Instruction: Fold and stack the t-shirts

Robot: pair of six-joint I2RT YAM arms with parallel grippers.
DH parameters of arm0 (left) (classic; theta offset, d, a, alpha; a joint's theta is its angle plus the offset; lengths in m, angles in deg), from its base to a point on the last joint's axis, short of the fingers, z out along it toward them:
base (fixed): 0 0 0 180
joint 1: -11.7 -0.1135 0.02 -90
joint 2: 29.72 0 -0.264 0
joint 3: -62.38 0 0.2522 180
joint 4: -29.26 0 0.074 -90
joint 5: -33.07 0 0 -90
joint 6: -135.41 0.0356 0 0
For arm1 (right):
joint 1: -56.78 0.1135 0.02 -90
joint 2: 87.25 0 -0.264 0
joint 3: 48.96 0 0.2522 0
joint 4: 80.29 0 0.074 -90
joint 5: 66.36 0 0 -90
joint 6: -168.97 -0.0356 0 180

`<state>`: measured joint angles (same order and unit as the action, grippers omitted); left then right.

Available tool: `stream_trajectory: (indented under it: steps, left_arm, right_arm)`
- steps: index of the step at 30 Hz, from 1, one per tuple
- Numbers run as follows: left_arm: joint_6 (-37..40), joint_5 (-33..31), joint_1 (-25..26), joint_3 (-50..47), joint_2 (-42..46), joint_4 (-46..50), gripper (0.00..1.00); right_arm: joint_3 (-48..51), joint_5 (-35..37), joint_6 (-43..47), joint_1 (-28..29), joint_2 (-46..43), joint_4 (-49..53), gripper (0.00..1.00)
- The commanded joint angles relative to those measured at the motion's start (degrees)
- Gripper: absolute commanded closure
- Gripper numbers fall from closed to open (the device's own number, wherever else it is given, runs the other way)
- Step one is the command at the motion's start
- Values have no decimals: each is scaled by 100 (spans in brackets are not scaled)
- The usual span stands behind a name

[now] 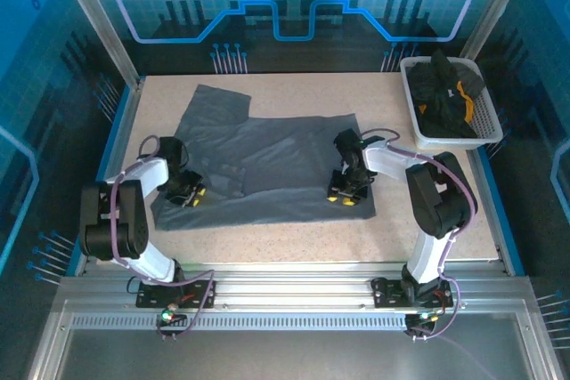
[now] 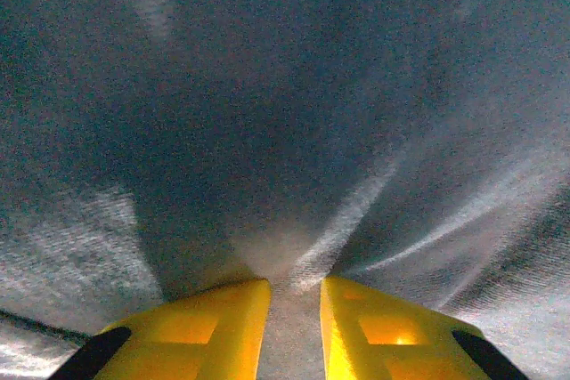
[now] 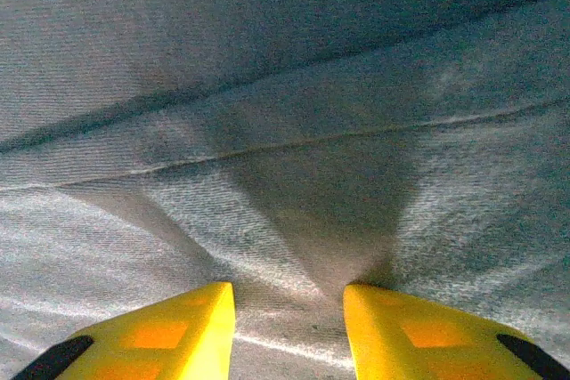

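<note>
Left gripper (image 2: 294, 287): fingers nearly together, pinching a pucker of the slate-grey t-shirt (image 1: 267, 157); creases fan away from the pinch.

Right gripper (image 3: 289, 295): fingers set wider, straddling a tented ridge of the same cloth. I cannot tell whether it is clamped.

Both sit low on the shirt's near part, one toward each side, so the near edge runs across between them. The body stretches away from both, and one sleeve reaches beyond the left gripper.

My read: any fold goes forward, away from the bases, both arms together.

Far beyond the right gripper: white mesh basket (image 1: 411, 100) holding the black t-shirts (image 1: 441, 95).
</note>
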<state>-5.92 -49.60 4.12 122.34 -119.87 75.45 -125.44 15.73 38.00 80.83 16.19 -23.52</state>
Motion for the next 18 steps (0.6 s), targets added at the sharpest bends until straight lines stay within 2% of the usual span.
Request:
stream_trajectory:
  steps: [1, 12, 15, 18]
  left_arm:
    - [25, -120, -220, -478, 64, 439, 74]
    - [258, -133, -306, -733, 438, 686, 75]
    - [351, -281, -291, -366, 610, 878, 74]
    - [233, -521, -128, 468, 652, 1019, 72]
  right_arm:
    - [398, 86, -132, 215, 1, 670, 58]
    - [1029, -207, -333, 280, -556, 740, 56]
    - [998, -274, -342, 242, -860, 573, 54]
    - [761, -308, -204, 180, -1253, 157, 50]
